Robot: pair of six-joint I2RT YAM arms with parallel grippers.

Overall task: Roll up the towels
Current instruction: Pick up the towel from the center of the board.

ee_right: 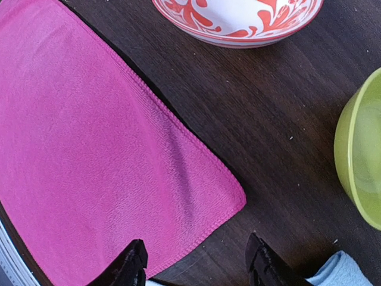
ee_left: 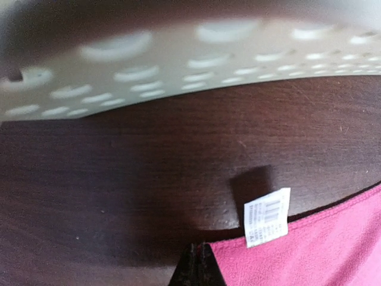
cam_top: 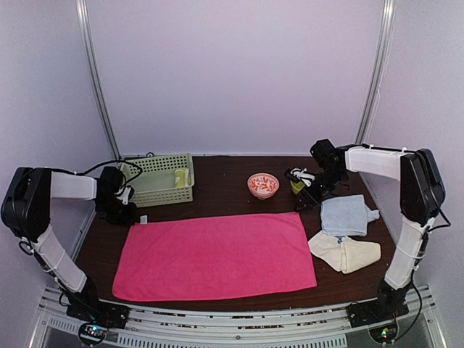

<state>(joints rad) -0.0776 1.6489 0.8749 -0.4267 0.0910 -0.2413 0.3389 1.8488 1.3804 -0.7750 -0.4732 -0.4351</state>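
1. Rolling of the pink towel [cam_top: 214, 255] is not yet begun. It lies spread flat in a single layer in the middle of the dark surface [cam_top: 225, 174], one long edge toward the arm bases.
2. Left fingers [ee_left: 194, 269] are clenched tight at the towel's far-left corner, just beside its white label [ee_left: 266, 216] and near the green basket [cam_top: 156, 194]. Whether cloth is actually pinched between them cannot be told from the wrist view.
3. Right fingers [ee_right: 133, 263] are released and spread apart, hovering at the far-right corner. The corner tip lies just ahead of the gap between them, not gripped.
4. Light blue towel [cam_top: 346, 215] and cream towel [cam_top: 344, 252] lie on the right side, loosely folded, just beside each other. Neither looks rolled.
5. Yellow towel [cam_top: 181, 177] stands inside the basket. It looks like a finished roll, but is too small to be sure.
6. Red-and-white bowl [cam_top: 262, 185] and lime-green cup [ee_right: 360, 155] sit beyond the pink towel, apart from it.
7. Judgement: at most one towel of four is done. The pink one is at the corner-grasp stage, and three rolls are left.
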